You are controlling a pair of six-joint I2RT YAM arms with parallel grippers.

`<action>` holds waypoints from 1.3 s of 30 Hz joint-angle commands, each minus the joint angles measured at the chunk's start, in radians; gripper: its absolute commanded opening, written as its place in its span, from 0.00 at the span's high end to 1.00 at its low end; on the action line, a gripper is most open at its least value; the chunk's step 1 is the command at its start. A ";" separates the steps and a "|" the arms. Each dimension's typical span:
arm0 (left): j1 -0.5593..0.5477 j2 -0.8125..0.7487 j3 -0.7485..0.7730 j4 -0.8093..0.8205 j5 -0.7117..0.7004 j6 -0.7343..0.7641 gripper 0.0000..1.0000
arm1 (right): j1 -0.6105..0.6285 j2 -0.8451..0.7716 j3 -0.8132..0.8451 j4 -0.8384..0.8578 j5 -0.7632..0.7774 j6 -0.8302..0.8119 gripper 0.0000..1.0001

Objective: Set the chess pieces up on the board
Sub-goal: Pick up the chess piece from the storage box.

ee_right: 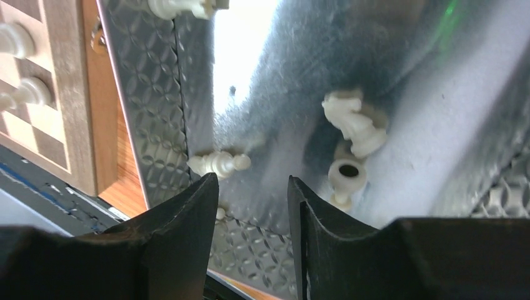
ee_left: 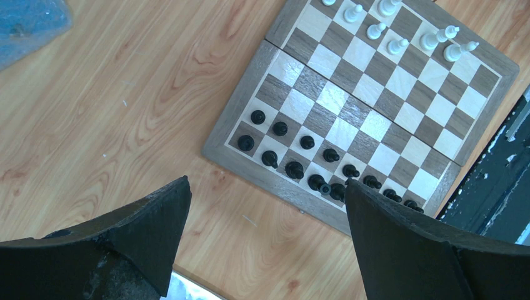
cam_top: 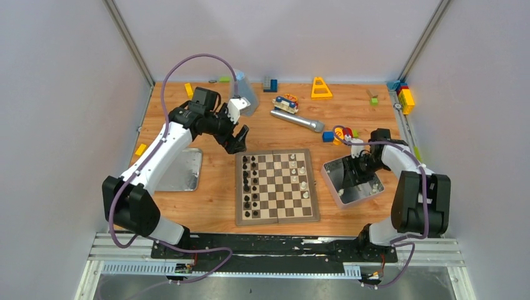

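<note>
The board (cam_top: 278,220) lies flat on the wooden table in front of the two arms. A few white chess pieces (cam_top: 302,177) stand on its right half, not in a neat row. The black pieces (cam_top: 249,184) stand in two rows down its left side. Just to the right of the board, close to its edge, sits a shiny metal tin (cam_top: 331,184). More white pieces lie on their sides inside the tin. A knight (ee_right: 356,125) rests near the middle. A second piece (ee_right: 347,175) touches the knight, with its hollow bottom facing up. A small one (ee_right: 219,164) lies against the bumpy wall on the board's side, and another (ee_right: 181,6) lies further along that wall. The right gripper (ee_right: 251,184) reaches down into the tin near the small piece. Its fingers are a little way apart and hold nothing. To the left of the board, a flat metal lid (cam_top: 181,170) lies on the table with nothing on it. The left gripper (cam_top: 236,139) hangs in the air by the board's far left corner. Its fingers are spread wide and hold nothing.
</note>
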 commanded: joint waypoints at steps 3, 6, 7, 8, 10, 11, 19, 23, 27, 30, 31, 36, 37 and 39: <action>0.006 0.034 0.047 0.028 0.025 0.014 0.00 | 0.001 0.086 0.079 0.028 -0.129 0.025 0.56; 0.006 0.039 0.048 0.030 0.029 0.009 0.00 | 0.001 0.104 0.088 0.024 -0.119 0.031 0.57; 0.006 0.038 0.048 0.030 0.027 0.008 0.00 | 0.001 0.111 0.092 0.022 -0.118 0.031 0.57; 0.006 0.036 0.047 0.033 0.027 0.008 0.00 | 0.001 0.116 0.093 0.020 -0.117 0.033 0.58; 0.006 0.033 0.044 0.037 0.025 0.008 0.00 | 0.001 0.121 0.094 0.017 -0.116 0.035 0.59; 0.006 0.032 0.044 0.037 0.026 0.008 0.00 | 0.001 0.125 0.094 0.015 -0.115 0.036 0.60; 0.006 0.029 0.040 0.040 0.026 0.007 0.00 | 0.001 0.154 0.087 0.002 -0.113 0.045 0.62; 0.006 0.031 0.039 0.039 0.027 0.005 0.00 | 0.001 0.165 0.094 -0.004 -0.124 0.049 0.64; 0.006 0.029 0.038 0.038 0.025 0.005 0.00 | 0.001 0.176 0.098 -0.014 -0.127 0.048 0.67; 0.006 0.028 0.038 0.039 0.026 0.005 0.00 | 0.001 0.178 0.094 -0.018 -0.129 0.047 0.69; 0.006 0.028 0.037 0.039 0.026 0.004 0.00 | 0.001 0.178 0.095 -0.018 -0.128 0.047 0.70; 0.006 0.027 0.034 0.039 0.026 0.004 0.00 | 0.001 0.177 0.097 -0.023 -0.124 0.047 0.74; 0.005 0.026 0.033 0.040 0.025 0.002 0.00 | 0.001 0.176 0.098 -0.026 -0.124 0.047 0.74; 0.006 0.023 0.029 0.041 0.025 0.001 0.00 | 0.001 0.175 0.102 -0.028 -0.127 0.048 0.77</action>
